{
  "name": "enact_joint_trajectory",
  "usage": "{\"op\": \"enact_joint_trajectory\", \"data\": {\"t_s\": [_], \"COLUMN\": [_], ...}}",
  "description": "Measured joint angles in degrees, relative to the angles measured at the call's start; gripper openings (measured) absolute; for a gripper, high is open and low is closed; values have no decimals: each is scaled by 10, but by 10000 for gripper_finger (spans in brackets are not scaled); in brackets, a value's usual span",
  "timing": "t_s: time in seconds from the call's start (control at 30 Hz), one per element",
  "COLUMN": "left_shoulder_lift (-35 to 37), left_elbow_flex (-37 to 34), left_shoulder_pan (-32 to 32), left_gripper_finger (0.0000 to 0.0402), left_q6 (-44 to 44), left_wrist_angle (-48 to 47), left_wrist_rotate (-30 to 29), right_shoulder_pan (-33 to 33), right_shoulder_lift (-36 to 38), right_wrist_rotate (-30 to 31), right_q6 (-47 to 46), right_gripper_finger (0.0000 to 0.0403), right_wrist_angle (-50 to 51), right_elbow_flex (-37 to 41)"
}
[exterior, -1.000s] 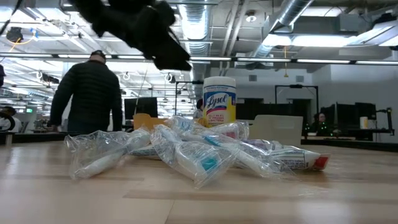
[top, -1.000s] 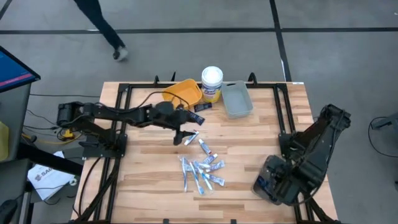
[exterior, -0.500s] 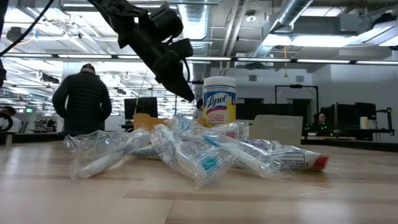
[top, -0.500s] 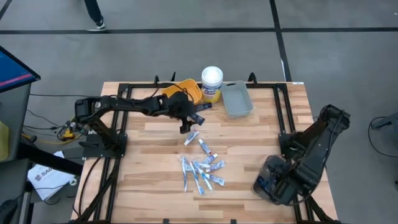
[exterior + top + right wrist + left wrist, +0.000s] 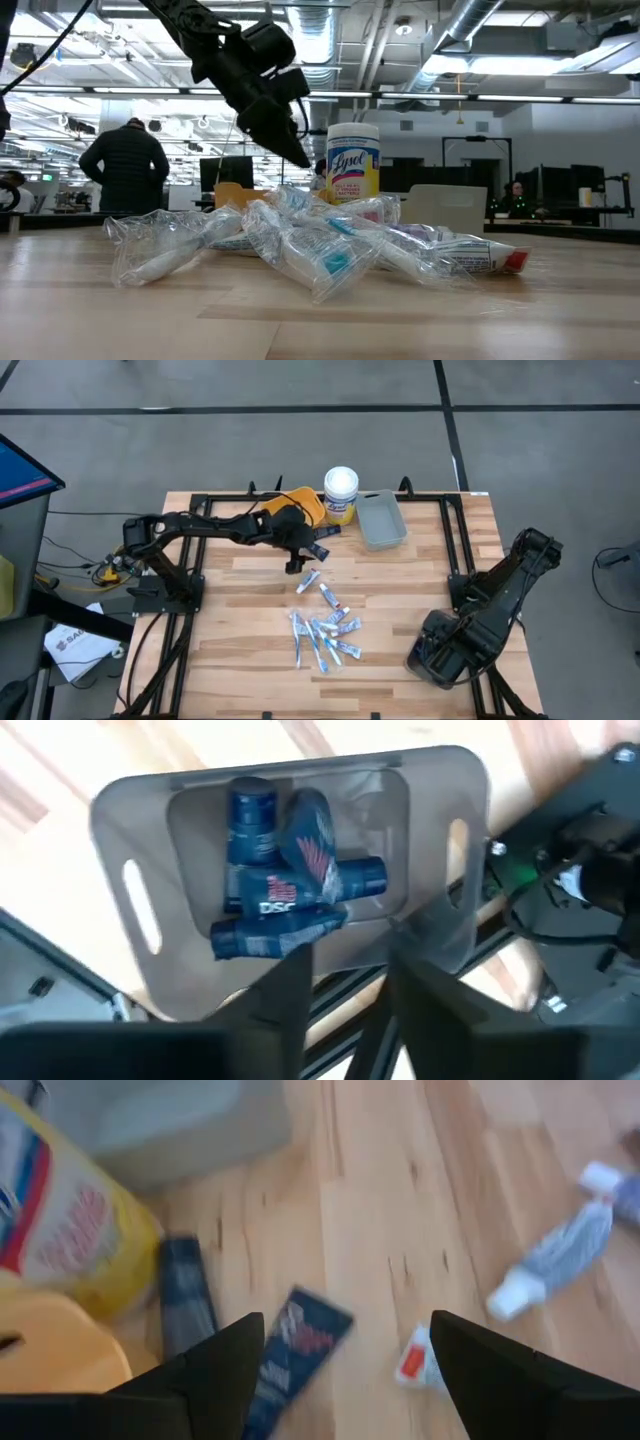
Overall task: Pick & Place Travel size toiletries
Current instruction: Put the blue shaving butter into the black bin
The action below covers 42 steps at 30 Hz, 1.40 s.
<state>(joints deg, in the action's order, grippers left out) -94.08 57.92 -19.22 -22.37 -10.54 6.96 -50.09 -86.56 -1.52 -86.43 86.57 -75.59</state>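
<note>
Several white-and-blue tubes (image 5: 321,636) in clear wrappers lie heaped mid-table, and they fill the low view's foreground (image 5: 320,245). Two more tubes (image 5: 307,581) lie apart, nearer the far edge. Two flat navy packets (image 5: 319,550) rest flat on the wood beside the yellow bin. My left gripper (image 5: 300,563) hovers open just above them. In the left wrist view one navy packet (image 5: 300,1348) shows between its fingers, untouched. My right gripper (image 5: 345,970) is open at the table's near right corner, above a grey handled tray (image 5: 130,815) holding navy tubes (image 5: 275,870).
A yellow bin (image 5: 298,506), a white-lidded yellow canister (image 5: 341,494) and a grey tray (image 5: 381,520) stand along the far edge. Black frame rails run along the table's left and right sides. A person (image 5: 125,165) stands in the room beyond.
My left gripper has moved from beside the single tube toward the table's far edge, over the navy packets, and its arm has straightened. In the low view it has come lower and tipped its fingers down. The tubes and packets have stayed in place.
</note>
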Motion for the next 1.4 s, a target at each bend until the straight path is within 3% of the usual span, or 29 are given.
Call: {"op": "enact_joint_trajectory", "data": {"t_s": [0.17,0.3,0.57,1.03,1.2,1.4], "left_shoulder_lift": [-36,-80,-151,-184,-178,-178], "left_elbow_flex": [31,71,119,118,118,118], "left_shoulder_pan": [0,-7,-19,-13,13,25], "left_gripper_finger": [286,286,286,281,247,167], "left_q6": [-17,-19,-43,-44,-44,-42], "left_wrist_angle": [-13,-50,-92,-164,-170,-170], "left_wrist_rotate": [0,0,-12,-16,-26,-42], "right_shoulder_pan": [0,0,0,0,0,0], "right_shoulder_lift": [0,0,0,0,0,0], "right_wrist_rotate": [0,0,0,1,5,5], "right_q6": [3,3,4,4,-4,-11], "right_gripper_finger": [219,254,259,260,260,260], "right_wrist_angle": [-4,-3,-6,-19,-19,-20], "right_elbow_flex": [0,-1,-1,-1,-1,-1]}}
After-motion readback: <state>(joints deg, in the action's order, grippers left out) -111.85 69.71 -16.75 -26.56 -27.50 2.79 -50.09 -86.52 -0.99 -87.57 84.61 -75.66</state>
